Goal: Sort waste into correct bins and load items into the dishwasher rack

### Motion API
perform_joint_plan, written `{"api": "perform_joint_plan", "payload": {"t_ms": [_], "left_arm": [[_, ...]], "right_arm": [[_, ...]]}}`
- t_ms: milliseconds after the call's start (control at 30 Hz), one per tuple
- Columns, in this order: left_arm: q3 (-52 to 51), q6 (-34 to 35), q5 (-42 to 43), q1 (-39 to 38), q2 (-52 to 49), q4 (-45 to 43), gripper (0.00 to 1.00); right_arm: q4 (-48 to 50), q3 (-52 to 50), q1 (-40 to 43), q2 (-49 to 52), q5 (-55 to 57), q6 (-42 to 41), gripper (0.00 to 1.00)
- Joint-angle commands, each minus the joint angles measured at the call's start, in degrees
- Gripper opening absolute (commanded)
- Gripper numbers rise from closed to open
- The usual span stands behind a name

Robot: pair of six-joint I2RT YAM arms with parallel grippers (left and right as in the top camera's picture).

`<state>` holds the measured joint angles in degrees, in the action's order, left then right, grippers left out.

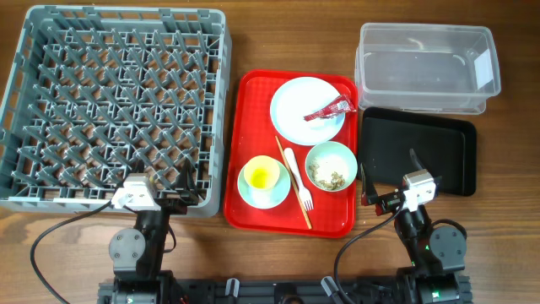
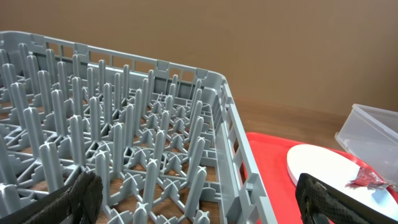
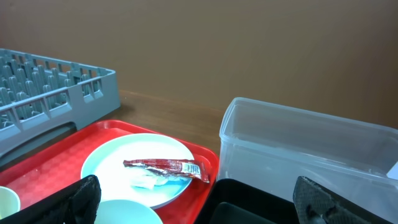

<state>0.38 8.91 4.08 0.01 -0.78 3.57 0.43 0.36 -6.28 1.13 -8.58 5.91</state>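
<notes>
The grey dishwasher rack [image 1: 126, 13] fills the left of the table. A red tray [image 1: 253, 118] holds the pale blue plate [image 1: 295, 105] with the red wrapper [image 1: 329, 110] and a white scrap [image 3: 146, 180], the mint bowl [image 1: 313, 159] of beige food scraps [image 1: 331, 173], the yellow cup [image 1: 261, 175] on its saucer [image 1: 245, 192], the white fork [image 1: 298, 179] and the wooden stick [image 1: 287, 165]. The clear tub [image 1: 422, 63] and black tray [image 1: 422, 156] are at the right. My left gripper [image 1: 169, 179] is open over the rack's near right corner. My right gripper [image 1: 388, 173] is open at the black tray's near left corner.
The wooden table shows between the rack and the red tray and along the front edge. In the left wrist view the rack's pegs [image 2: 124, 124] stand right in front of my left gripper [image 2: 199, 199]. My right gripper [image 3: 199, 199] faces the tub's wall [image 3: 298, 143].
</notes>
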Motion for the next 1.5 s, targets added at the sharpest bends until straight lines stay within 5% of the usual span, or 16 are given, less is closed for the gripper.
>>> {"api": "perform_joint_plan", "payload": {"t_ms": [0,1467], "left_arm": [[-0.1,0.6,-0.7,0.2,0.4,0.7,1.00],[-0.1,0.6,-0.7,0.2,0.4,0.7,1.00]], "right_arm": [[0.2,-0.1,-0.3,0.0,-0.7,0.5,1.00],[0.2,-0.1,-0.3,0.1,0.0,1.7,1.00]]}}
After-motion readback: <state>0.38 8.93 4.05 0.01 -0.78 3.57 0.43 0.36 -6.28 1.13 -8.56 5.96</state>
